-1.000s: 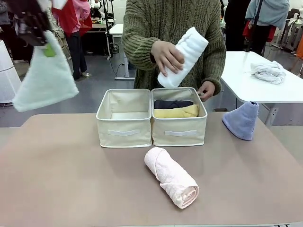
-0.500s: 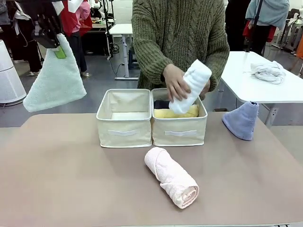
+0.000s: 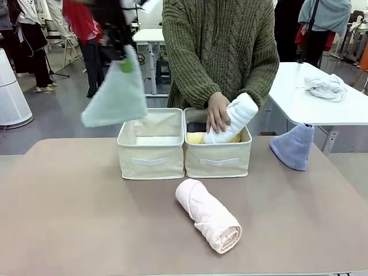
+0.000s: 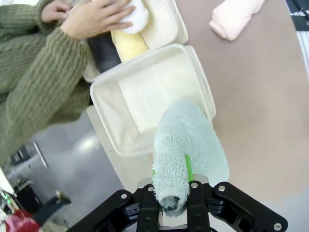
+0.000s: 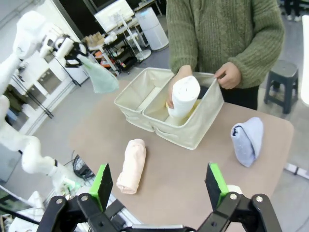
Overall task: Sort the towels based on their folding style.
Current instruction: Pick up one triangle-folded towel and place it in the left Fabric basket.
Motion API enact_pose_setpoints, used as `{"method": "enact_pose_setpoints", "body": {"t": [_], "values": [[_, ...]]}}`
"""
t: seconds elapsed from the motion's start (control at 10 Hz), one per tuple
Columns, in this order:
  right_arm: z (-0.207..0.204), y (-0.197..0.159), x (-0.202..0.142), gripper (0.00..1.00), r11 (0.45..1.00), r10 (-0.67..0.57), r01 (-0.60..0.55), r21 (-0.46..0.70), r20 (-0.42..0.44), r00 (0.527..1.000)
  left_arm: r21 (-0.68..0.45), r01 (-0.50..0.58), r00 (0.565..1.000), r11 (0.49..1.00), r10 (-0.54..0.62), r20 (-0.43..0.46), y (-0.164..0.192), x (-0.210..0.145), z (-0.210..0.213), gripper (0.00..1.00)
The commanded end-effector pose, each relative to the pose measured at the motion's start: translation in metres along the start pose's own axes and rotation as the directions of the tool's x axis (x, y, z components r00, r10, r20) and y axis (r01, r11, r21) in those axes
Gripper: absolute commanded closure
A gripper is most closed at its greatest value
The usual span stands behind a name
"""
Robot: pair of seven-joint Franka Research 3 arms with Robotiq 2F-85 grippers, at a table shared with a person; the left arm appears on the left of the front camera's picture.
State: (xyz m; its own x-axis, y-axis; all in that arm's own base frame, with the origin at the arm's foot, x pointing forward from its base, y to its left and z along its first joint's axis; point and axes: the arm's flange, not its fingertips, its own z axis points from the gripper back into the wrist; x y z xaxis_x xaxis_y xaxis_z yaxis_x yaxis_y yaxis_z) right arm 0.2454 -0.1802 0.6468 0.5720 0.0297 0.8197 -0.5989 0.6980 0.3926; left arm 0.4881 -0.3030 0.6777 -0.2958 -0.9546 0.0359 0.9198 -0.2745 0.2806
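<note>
The right gripper (image 5: 158, 180) is hovering nearest, fingers spread, holding nothing. The pink roll (image 3: 208, 223) is lying mid-table, just before the bins. The lavender cone (image 3: 293, 146) is sitting at the right. A hand (image 3: 218, 112) is pressing the white roll (image 3: 233, 118) into the right bin (image 3: 218, 162), onto the yellow roll (image 4: 129, 43) and grey roll (image 4: 104, 50). The left gripper (image 4: 172, 205) is pinching the green cone (image 3: 117, 95) above the left bin's (image 3: 150, 161) left edge.

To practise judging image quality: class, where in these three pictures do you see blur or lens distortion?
Front view: the left gripper and its pale green cone towel are smeared by motion, while the pink roll is sharp. Left wrist view: the empty box's rim looks bowed, wide-angle. Right wrist view: sharp, evenly lit, the table tilted.
</note>
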Motion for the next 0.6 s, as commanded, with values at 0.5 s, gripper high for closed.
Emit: {"method": "enact_pose_setpoints", "body": {"t": [0.5], "values": [[-0.002,-0.001,-0.001,0.0,1.0,0.006,-0.006,0.015,0.006,1.0,-0.13,0.049,0.999,0.99,-0.049,0.003,0.072,0.047,-0.087,0.83]]}}
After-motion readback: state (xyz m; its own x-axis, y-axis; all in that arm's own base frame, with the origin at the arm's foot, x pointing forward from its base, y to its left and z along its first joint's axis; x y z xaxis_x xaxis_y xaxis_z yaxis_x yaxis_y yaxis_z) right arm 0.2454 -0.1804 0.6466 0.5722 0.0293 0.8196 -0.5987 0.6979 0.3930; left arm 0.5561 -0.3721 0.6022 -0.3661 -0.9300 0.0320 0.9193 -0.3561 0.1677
